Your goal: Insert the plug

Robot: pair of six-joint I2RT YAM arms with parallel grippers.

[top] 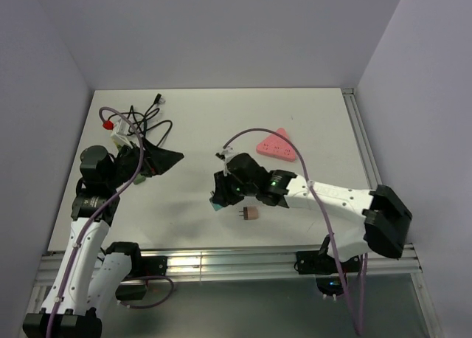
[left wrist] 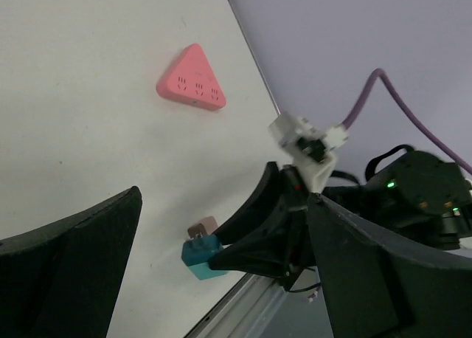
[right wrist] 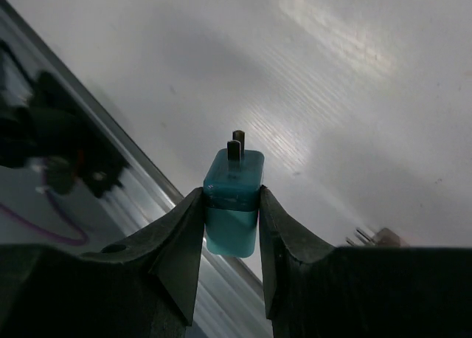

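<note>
Right gripper (right wrist: 231,198) pinches the teal plug (right wrist: 234,172) between its jaws, prongs pointing outward, low over the near side of the table (top: 199,124). Left gripper (top: 162,159) hangs wide open at the left, holding nothing. The grasp looks secured. Next comes the handover to the left gripper, and later the prongs must line up with the socket's slots.
</note>
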